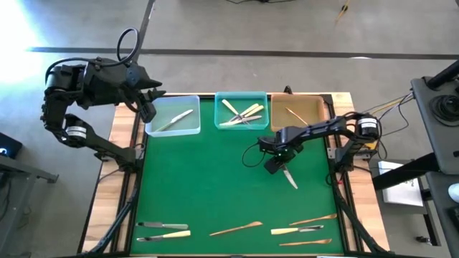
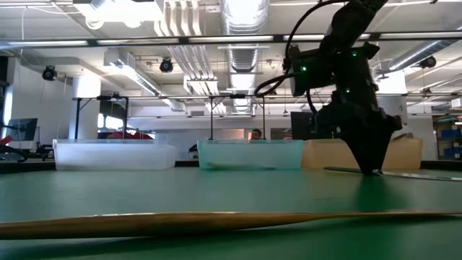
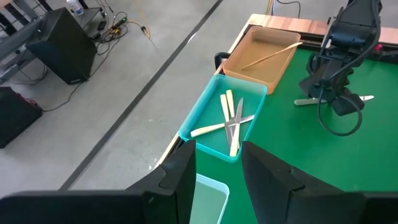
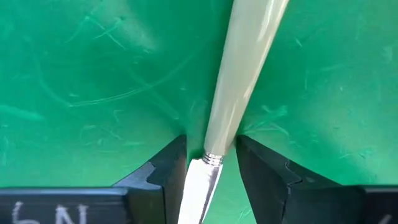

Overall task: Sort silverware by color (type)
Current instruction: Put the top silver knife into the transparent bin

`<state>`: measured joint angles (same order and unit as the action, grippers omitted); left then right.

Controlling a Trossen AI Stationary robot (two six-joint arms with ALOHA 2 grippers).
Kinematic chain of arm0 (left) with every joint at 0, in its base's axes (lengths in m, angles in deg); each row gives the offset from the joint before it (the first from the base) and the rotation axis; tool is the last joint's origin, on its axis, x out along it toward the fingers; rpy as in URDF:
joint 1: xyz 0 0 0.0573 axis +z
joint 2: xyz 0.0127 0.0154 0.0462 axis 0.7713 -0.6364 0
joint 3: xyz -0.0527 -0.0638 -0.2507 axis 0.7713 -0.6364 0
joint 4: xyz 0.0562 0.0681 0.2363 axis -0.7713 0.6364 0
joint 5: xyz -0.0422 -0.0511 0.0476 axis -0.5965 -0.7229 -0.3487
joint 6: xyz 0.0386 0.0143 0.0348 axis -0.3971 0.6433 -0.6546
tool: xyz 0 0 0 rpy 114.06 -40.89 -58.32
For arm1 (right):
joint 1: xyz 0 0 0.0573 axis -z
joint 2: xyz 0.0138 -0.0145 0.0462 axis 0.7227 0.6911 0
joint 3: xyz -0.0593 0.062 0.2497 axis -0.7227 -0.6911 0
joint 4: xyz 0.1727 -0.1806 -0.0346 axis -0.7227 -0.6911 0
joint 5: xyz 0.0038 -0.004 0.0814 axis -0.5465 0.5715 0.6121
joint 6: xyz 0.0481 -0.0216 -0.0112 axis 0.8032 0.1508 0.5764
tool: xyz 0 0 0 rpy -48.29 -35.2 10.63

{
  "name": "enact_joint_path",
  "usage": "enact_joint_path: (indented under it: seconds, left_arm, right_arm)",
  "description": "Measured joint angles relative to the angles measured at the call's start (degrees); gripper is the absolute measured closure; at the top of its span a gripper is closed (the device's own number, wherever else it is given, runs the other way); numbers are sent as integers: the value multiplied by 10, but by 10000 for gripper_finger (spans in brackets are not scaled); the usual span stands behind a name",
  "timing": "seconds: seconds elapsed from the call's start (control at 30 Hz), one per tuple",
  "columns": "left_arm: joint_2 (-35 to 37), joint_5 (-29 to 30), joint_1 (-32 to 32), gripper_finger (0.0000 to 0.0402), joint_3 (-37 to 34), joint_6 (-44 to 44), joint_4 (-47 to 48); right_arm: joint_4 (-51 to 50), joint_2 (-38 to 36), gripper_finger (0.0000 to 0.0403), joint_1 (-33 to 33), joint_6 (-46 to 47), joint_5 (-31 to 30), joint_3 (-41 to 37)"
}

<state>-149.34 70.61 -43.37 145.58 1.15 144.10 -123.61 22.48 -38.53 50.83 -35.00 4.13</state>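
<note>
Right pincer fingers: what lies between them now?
In the right wrist view, a knife with a cream handle and metal blade lies on the green mat between the right pincer fingers.

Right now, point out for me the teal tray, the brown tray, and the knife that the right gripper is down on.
teal tray (image 1: pixel 242 127), high view, on its near rim.
brown tray (image 1: pixel 315 115), high view, on its bare floor.
knife (image 4: pixel 239 81), right wrist view, on its cream handle.
right gripper (image 4: pixel 211 163), right wrist view, between its fingertips, either side of the knife.
</note>
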Motion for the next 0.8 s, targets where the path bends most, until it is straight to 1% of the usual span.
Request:
enact_joint_path:
  seconds: [0.1,0.17,0.33,0.47,0.57,0.7,0.8]
  left_arm:
    - [0,0,0,290,0,0,0]
    - [0,0,0,290,0,0,0]
    - [-2,0,0,290,0,0,-1]
    - [-3,0,0,290,0,0,-1]
    - [-3,0,0,290,0,0,-1]
    - [-3,0,0,290,0,0,-1]
    - [-3,0,0,290,0,0,-1]
  right_arm:
    - [22,-1,283,0,3,-2,-10]
    - [34,0,300,0,5,-2,-14]
    - [53,1,370,1,5,-2,-15]
    - [69,1,374,1,4,-1,-20]
    - [72,1,374,-4,-13,-4,-18]
    - [75,-4,374,-8,-46,-8,3]
    - [105,-9,379,-8,-67,-33,28]
